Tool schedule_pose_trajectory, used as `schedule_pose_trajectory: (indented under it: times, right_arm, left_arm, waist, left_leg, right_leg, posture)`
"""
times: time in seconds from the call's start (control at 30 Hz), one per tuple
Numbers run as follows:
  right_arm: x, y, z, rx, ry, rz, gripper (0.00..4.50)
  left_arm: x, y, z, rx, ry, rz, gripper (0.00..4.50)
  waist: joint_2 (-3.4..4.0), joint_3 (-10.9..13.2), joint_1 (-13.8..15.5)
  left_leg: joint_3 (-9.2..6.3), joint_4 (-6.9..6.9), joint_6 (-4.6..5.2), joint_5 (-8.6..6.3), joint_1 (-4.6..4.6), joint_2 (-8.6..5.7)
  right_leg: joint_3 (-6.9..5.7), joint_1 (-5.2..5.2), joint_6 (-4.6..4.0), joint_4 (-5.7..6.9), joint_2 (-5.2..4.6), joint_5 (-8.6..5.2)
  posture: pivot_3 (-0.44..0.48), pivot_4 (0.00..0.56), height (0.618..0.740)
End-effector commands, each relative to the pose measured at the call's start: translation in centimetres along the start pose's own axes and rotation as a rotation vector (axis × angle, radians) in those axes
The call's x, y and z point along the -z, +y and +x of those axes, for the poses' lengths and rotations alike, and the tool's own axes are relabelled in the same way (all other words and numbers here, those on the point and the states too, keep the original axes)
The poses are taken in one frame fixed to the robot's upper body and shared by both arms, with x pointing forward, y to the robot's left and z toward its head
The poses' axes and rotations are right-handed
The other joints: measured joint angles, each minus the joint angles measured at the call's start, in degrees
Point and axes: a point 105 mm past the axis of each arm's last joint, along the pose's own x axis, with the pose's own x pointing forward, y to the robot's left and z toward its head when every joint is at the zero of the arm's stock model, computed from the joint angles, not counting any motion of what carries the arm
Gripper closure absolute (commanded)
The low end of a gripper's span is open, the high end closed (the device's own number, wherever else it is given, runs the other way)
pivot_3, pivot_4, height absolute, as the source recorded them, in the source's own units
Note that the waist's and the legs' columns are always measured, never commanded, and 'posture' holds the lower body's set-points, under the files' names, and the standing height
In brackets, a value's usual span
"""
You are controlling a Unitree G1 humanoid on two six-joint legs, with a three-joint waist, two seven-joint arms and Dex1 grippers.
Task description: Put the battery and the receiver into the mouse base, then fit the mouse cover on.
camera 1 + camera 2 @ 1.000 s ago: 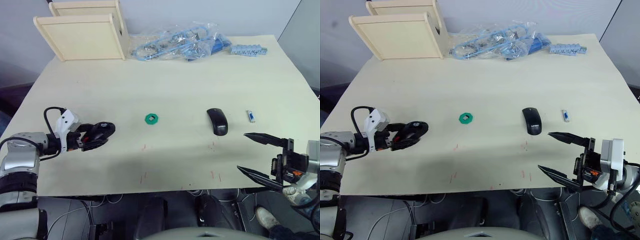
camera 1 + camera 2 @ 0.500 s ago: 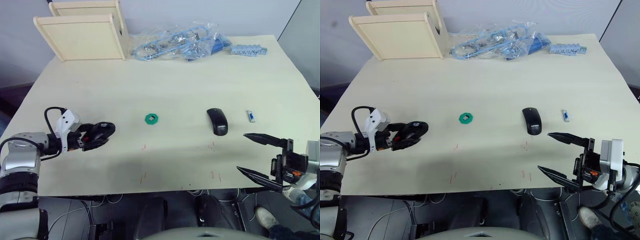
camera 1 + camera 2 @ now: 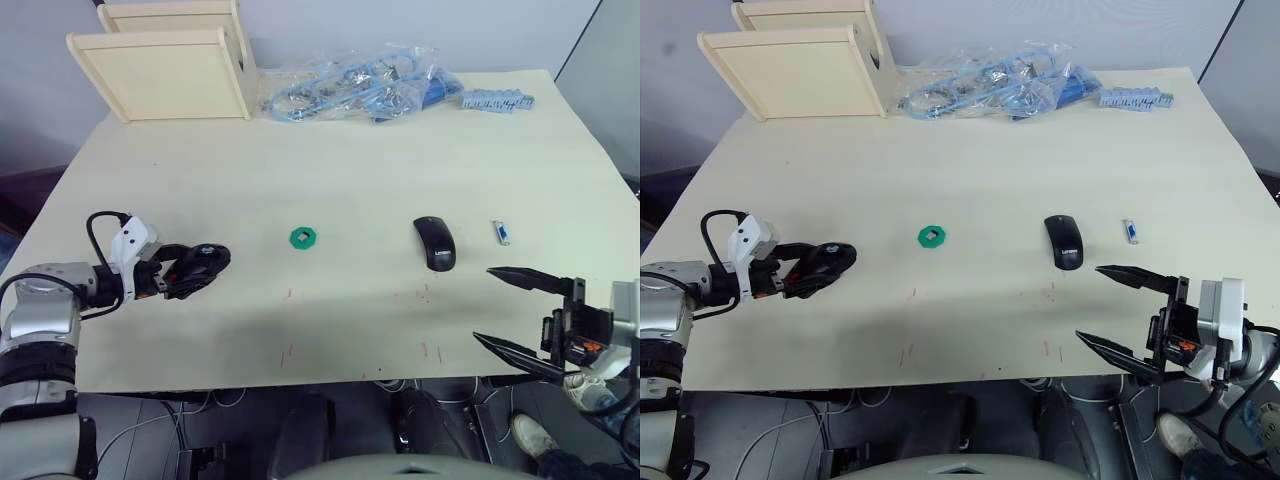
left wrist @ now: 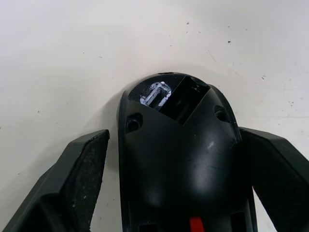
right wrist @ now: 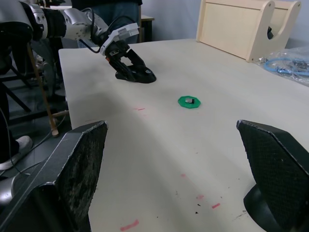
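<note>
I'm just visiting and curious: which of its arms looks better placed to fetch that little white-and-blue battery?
Probably the right. The battery lies on the robot's right side of the table, just beyond the open right gripper. The left gripper is far across the table, its fingers around the mouse base.

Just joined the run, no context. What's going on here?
Mouse assembly, early on. The left gripper straddles the mouse base at the table's left side; in the left wrist view its fingers are not closed on it. The mouse cover and battery lie untouched to the right. The right gripper hangs open near them.
</note>
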Motion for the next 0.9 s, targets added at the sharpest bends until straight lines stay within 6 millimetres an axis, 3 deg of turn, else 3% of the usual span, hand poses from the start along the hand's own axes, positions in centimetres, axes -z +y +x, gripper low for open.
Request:
schedule_pose_trajectory:
  times: [0.03,0.07,0.27,0.5,0.67,0.77,0.9]
  right_arm:
    - [-0.4,0.2,0.1,-0.013,-0.019,-0.023,0.00]
    - [-0.4,0.1,0.1,-0.013,-0.019,-0.023,0.00]
    - [-0.5,0.1,0.1,-0.009,-0.017,-0.023,0.00]
    - [-0.2,-0.2,-0.3,0.007,-0.005,-0.021,0.00]
    - [-0.1,-0.4,-0.5,0.012,0.001,-0.020,0.00]
    - [-0.1,-0.5,-1.0,0.014,0.015,-0.021,0.00]
    - [-0.1,-0.4,-1.7,0.013,0.034,-0.020,0.00]
  left_arm:
    - [-0.9,0.3,-0.5,-0.008,-0.037,0.015,1.35]
    - [-1.0,0.3,-0.5,-0.005,-0.038,0.014,1.58]
    - [-2.4,-0.4,-1.3,0.034,-0.097,0.021,1.57]
    - [-6.3,-5.8,-0.9,0.236,-0.144,0.112,1.57]
    - [-7.2,-8.4,0.0,0.306,-0.107,0.156,1.57]
    - [-9.5,-11.1,1.5,0.373,-0.159,0.203,1.57]
    - [-10.7,-13.9,3.4,0.401,-0.144,0.310,1.57]
  waist:
    - [0.00,0.0,0.0]
    - [0.00,0.0,0.0]
    - [0.00,0.0,0.0]
    - [0.00,0.0,0.1]
    - [0.01,0.0,0.0]
    - [0.01,0.0,0.0]
    - [0.01,0.0,0.2]
  left_leg:
    - [0.00,0.00,0.00,0.00,0.00,0.00]
    - [0.00,0.00,0.00,0.00,0.00,0.00]
    - [-0.01,0.00,0.00,0.00,0.00,0.00]
    - [-0.02,0.01,0.00,0.00,-0.03,0.13]
    - [0.01,0.01,0.00,0.00,-0.01,0.08]
    - [0.00,0.01,0.00,0.00,-0.01,0.04]
    - [0.00,0.03,0.00,0.00,-0.05,-0.02]
  right_leg:
    - [0.00,0.00,0.00,0.00,0.00,0.00]
    - [0.00,0.00,0.00,0.00,0.00,0.00]
    - [0.00,0.00,0.00,0.01,0.00,0.00]
    - [0.01,-0.01,0.00,0.01,-0.03,0.00]
    - [0.02,0.00,0.00,0.00,-0.03,0.00]
    - [0.02,-0.01,0.00,0.01,0.00,0.00]
    - [0.04,0.00,0.01,-0.02,-0.04,0.00]
  posture:
    - [0.000,0.150,0.740]
    - [0.000,0.150,0.740]
    - [0.000,0.150,0.740]
    - [0.000,0.150,0.740]
    - [0.000,0.150,0.740]
    - [0.000,0.150,0.740]
    - [0.000,0.150,0.740]
